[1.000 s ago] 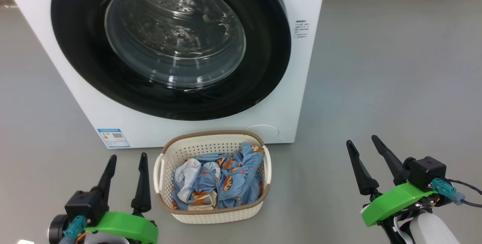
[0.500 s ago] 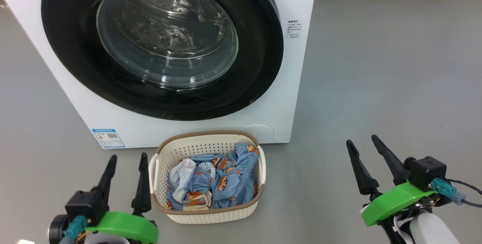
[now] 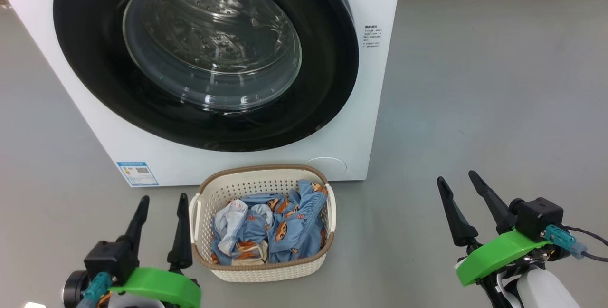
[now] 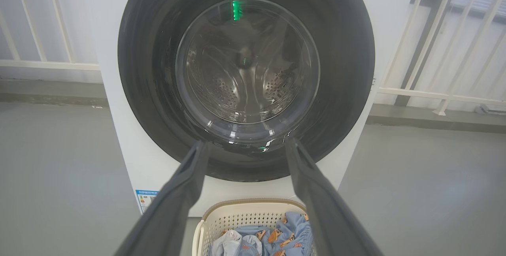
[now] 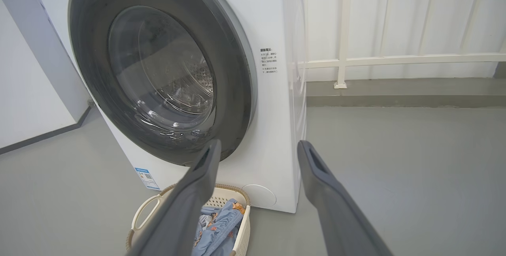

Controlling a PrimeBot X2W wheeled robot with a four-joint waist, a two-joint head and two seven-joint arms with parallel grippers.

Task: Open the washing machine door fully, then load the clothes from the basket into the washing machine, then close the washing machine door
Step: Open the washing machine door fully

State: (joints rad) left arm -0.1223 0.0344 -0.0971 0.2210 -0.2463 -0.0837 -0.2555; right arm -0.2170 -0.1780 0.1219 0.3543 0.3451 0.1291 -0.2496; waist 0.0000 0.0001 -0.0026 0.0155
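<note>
- Clothes (image 3: 270, 225) fill the basket (image 3: 259, 169), on the floor just beside the left gripper (image 3: 164, 197), whose jaws stand released, empty.
- Right gripper (image 3: 456, 177) well apart on the other side, jaws spread, grasping nothing.
- Washing machine door (image 3: 95, 84) shut against the washing machine (image 3: 380, 108), just behind the basket.

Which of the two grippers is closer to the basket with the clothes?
The left gripper: it stands right beside the basket, while the right gripper is well away on the other side.
</note>
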